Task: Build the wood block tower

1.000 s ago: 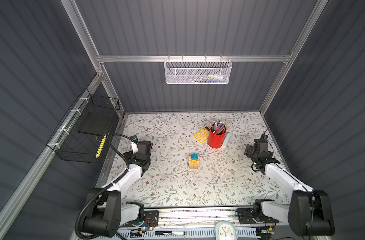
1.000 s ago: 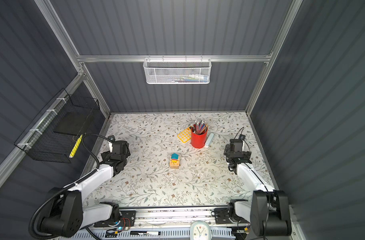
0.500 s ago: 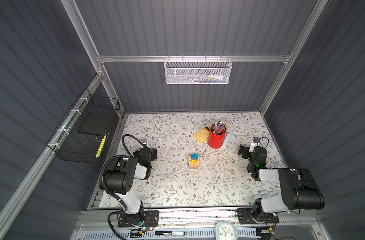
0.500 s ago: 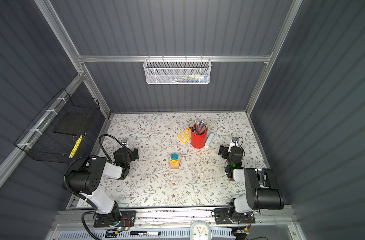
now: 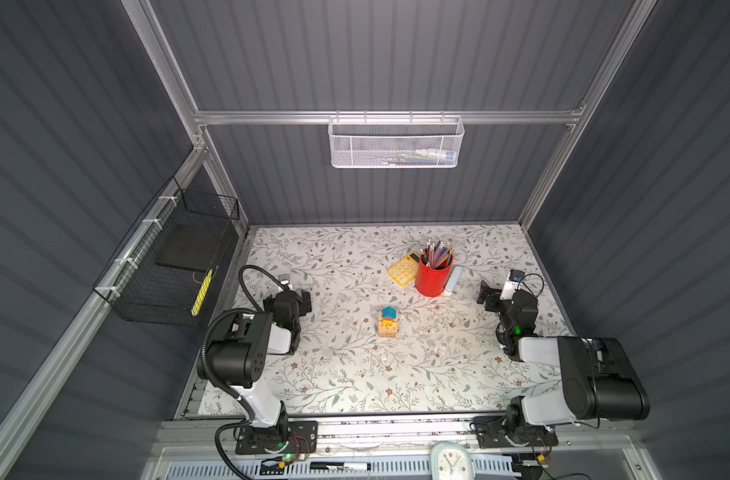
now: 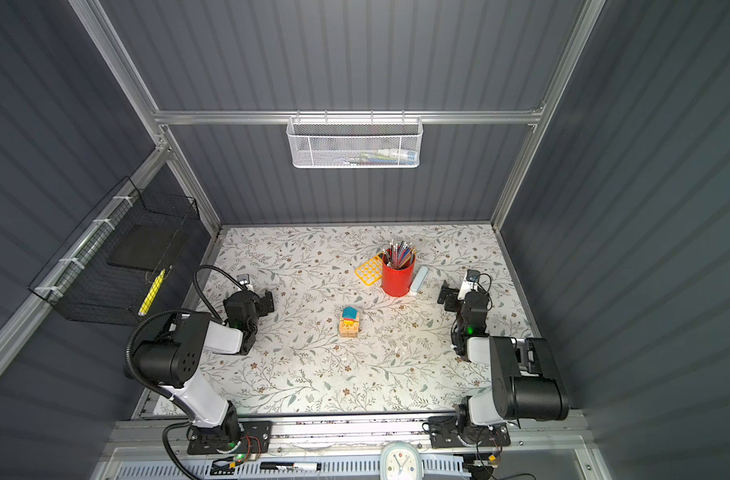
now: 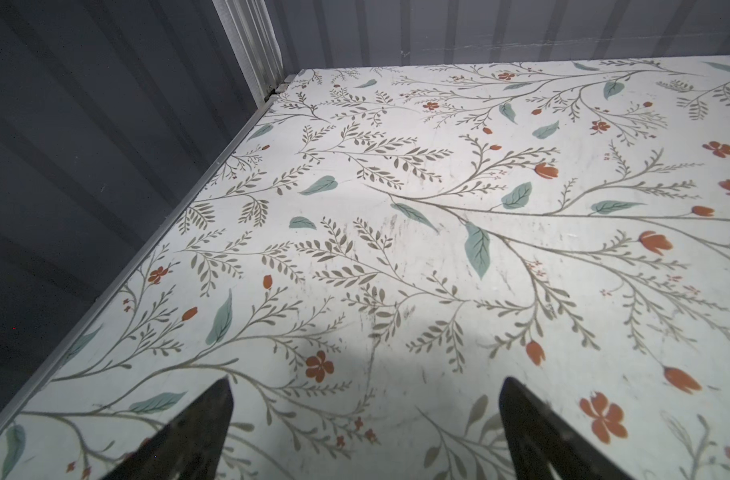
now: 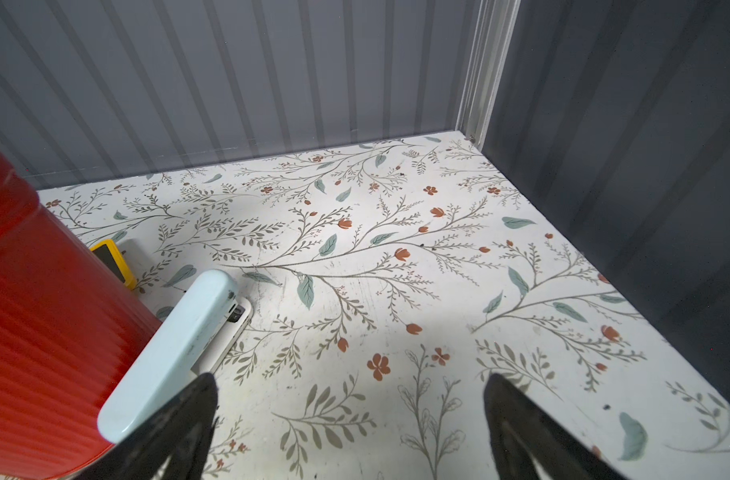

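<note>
The wood block tower (image 5: 388, 322) (image 6: 349, 322) stands in the middle of the floral table: tan planks in crossed layers with yellow, red and teal blocks on top. My left gripper (image 5: 302, 301) (image 6: 268, 302) rests low at the table's left side, well apart from the tower. In the left wrist view it (image 7: 366, 381) is open over bare table. My right gripper (image 5: 485, 296) (image 6: 445, 298) sits at the right side, also far from the tower. In the right wrist view it (image 8: 351, 376) is open and holds nothing. Neither wrist view shows the tower.
A red pencil cup (image 5: 433, 276) stands behind the tower, with a yellow calculator (image 5: 404, 270) on its left and a pale blue stapler (image 8: 168, 357) on its right, close to my right gripper. A black wire basket (image 5: 168, 270) hangs on the left wall.
Both arms have shifted a little, elbows now further forward. Both grippers stayed open. The tower has not moved.
</note>
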